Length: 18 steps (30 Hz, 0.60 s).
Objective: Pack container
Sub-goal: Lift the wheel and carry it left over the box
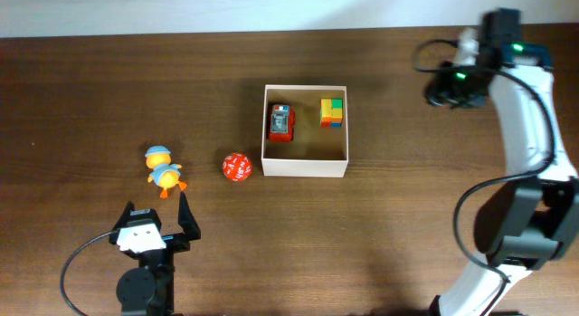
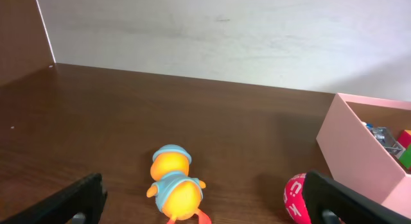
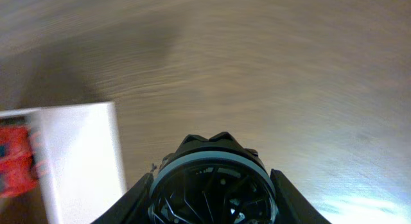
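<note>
While the right pincer (image 1: 447, 88) clasps a dark round object (image 3: 212, 195), the container (image 1: 304, 167) lies left of it.

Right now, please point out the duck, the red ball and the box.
duck (image 1: 165, 175), overhead view, on its body.
red ball (image 1: 236, 167), overhead view, on its middle.
box (image 1: 304, 167), overhead view, on its near white wall.

Overhead cam looks straight down from high up, whole table (image 1: 90, 99) in frame. Left wrist cam sits low by the tabletop facing the back wall (image 2: 225, 38), duck (image 2: 174, 185) up close. Right wrist cam points down, blurry. All three catch the container (image 1: 304, 167); overhead and left wrist share the duck.
</note>
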### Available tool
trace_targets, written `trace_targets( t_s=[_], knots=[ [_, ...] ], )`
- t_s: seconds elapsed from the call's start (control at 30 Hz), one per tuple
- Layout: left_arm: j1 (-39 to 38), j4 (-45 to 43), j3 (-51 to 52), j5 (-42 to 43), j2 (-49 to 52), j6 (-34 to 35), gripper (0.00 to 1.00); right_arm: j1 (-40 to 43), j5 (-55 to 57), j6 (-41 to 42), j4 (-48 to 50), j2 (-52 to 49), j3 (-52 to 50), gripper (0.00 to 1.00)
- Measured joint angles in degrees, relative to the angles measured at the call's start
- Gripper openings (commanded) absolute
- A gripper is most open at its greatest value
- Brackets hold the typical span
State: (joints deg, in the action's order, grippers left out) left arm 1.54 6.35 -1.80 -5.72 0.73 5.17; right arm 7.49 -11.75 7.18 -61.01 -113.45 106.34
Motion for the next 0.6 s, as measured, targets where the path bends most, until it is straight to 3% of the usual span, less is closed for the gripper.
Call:
trace_targets(
  t_s=[0.4,0.6],
  knots=[
    [0.0,0.0,0.0,0.0,0.0,0.0,0.99,-22.9,2.8,-0.7,3.1,0.0,1.5,0.41],
    [0.0,0.0,0.0,0.0,0.0,0.0,0.99,-29.5,6.7,1.3,6.9,-0.3,1.5,0.41]
  ],
)
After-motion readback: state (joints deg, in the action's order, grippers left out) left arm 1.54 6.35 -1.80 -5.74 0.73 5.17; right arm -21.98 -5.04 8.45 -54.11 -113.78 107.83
